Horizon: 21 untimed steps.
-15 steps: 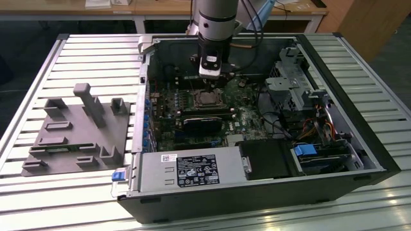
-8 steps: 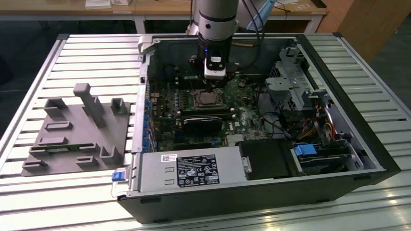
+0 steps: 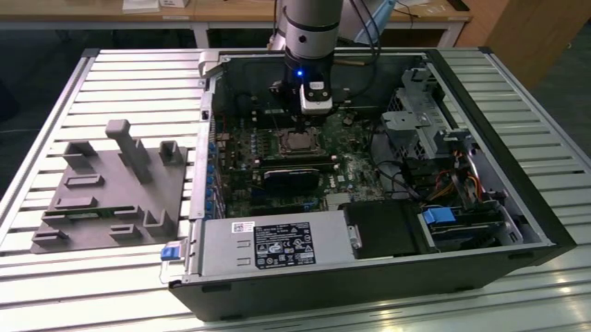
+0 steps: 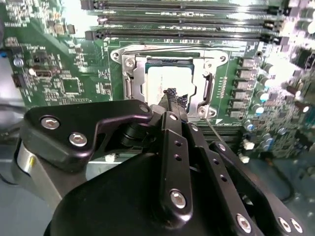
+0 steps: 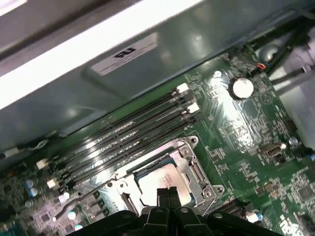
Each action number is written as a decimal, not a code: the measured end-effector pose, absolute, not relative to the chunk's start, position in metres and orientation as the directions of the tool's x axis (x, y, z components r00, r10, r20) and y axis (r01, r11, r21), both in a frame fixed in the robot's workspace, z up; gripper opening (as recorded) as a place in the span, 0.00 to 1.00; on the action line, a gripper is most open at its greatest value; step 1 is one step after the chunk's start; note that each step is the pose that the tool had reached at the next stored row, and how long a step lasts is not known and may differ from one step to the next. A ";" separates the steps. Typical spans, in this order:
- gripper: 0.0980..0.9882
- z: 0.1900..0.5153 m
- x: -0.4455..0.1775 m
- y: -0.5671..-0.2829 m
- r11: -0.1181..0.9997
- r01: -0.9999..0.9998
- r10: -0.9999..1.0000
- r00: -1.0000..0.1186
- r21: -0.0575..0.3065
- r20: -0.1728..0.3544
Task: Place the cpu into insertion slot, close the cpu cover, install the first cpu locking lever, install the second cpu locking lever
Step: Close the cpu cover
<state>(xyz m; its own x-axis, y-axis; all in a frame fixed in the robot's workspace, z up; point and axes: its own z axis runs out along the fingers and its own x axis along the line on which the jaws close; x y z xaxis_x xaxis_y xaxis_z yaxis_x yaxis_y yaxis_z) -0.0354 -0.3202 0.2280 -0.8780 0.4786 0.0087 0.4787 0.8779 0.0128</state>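
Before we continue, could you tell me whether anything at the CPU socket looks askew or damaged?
Nothing stands out. The cpu lies flat and square in the insertion slot, the cpu cover rests evenly around it, and the shut claw hangs above its edge.

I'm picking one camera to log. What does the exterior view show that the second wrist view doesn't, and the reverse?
Exterior view: the whole open computer case, the grey fixture beside it, the slatted table. Second wrist view: close up, the cpu framed by the cpu cover, memory slots beyond. Both: the gripper over the insertion slot.
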 end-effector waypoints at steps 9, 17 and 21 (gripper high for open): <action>0.00 0.228 -0.035 -0.320 0.942 0.335 0.335 -0.942 0.013 0.009; 0.00 0.227 -0.035 -0.320 0.977 0.211 0.211 -0.978 0.014 0.005; 0.00 0.227 -0.036 -0.320 0.982 0.188 0.189 -0.982 0.019 -0.021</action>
